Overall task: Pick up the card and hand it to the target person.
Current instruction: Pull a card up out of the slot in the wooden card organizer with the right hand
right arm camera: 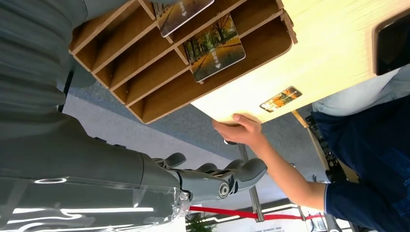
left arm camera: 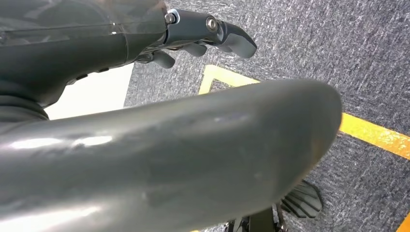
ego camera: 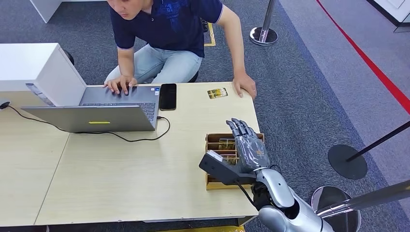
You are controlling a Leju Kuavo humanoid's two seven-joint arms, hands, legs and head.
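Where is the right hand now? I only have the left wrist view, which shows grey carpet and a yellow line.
Observer: The right hand hovers over a wooden rack at the table's right edge, holding nothing.
Operator: Is anything in it?
Observer: Yes, a card printed with autumn trees stands in one slot.
Operator: And the recipient?
Observer: A person sits across the table, their hand resting on its edge beside a loose card.

Card (ego camera: 217, 93) on table (ego camera: 121, 179), beyond rack (ego camera: 211, 182)
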